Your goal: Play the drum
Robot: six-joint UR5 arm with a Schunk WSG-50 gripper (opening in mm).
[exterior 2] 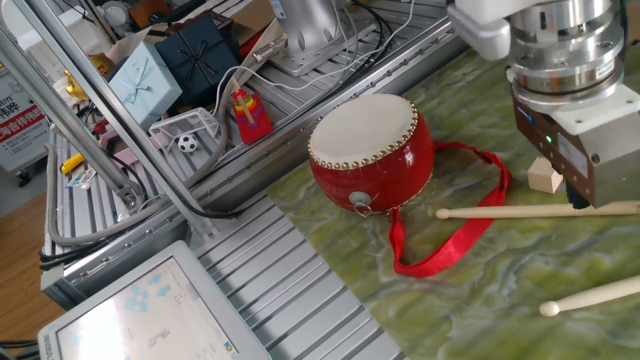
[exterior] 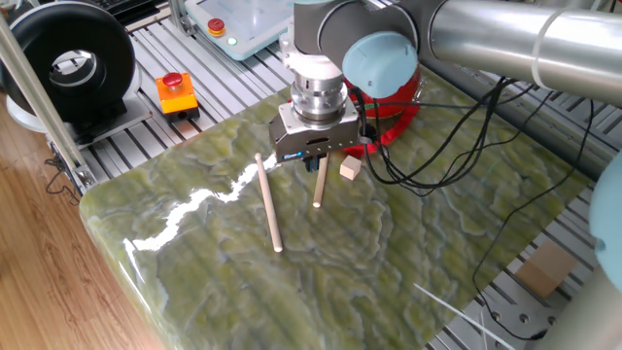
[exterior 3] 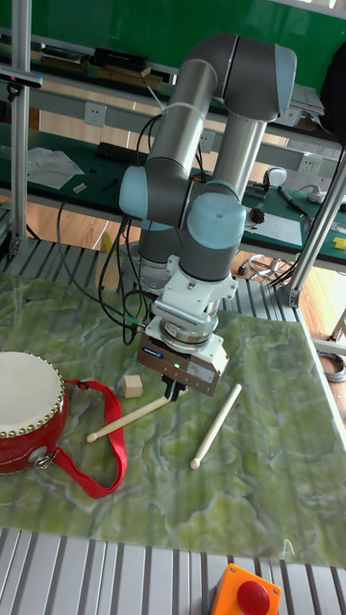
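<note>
- On the green, marble-patterned table (exterior 3: 269,500), at its left edge in the tall fixed view, sits the drum (exterior 3: 27,411): a squat glossy red barrel with a matte cream skin ringed by brass-coloured studs (its left side is cut off by the frame).
- From its body a flat red ribbon strap (exterior 3: 101,459) loops limply across the stone.
- Just beyond the strap lies a small pale wooden block (exterior 3: 133,386), cube-like.
- Next, a slim round wooden drumstick (exterior 3: 130,419) lies flat on the table beneath the gripper (exterior 3: 178,389), whose dark fingers are closed above the stick.
- To the right, a second drumstick (exterior 3: 215,426) lies flat and free.
- At the bottom edge, an orange box (exterior 3: 245,593) with a red button is partly cropped.
</note>
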